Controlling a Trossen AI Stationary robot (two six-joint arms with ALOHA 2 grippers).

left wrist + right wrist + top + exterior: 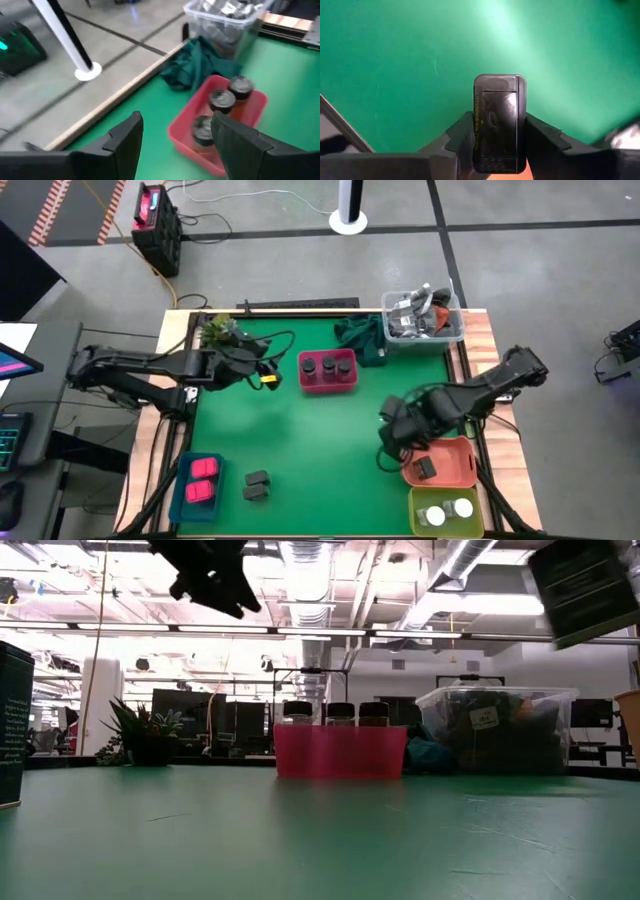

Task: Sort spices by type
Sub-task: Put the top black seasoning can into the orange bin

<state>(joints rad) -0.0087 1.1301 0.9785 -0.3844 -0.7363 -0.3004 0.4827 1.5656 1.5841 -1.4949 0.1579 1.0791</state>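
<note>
My right gripper (pixel 388 442) is shut on a dark grey box (pixel 500 115) high over the green table, beside the orange tray (pixel 455 470), which holds another dark box (pixel 427 468). The low view shows the held box (pixel 585 590) well above the table. My left gripper (pixel 175 150) stands open and empty in the air, left of the pink tray (pixel 328 385) with three dark brown jars (pixel 328 365). Two dark boxes (pixel 257 485) stand on the table near the front. Two pink packets (pixel 202 480) lie in the blue tray (pixel 180 498). Two white-capped jars (pixel 447 513) sit in the green tray (pixel 478 515). My right gripper pinches the dark grey box between its two fingers (pixel 462 137), one on each broad side. The fingers point down from above and lie along the box. The box is lifted clear of the table, its narrow lidded top toward the wrist camera.
At the back right stands a clear tub (pixel 422 320) of grey clutter, with a crumpled green cloth (pixel 360 335) beside it. A small plant (pixel 222 332) stands at the back left. The middle of the green table (pixel 320 440) is bare.
</note>
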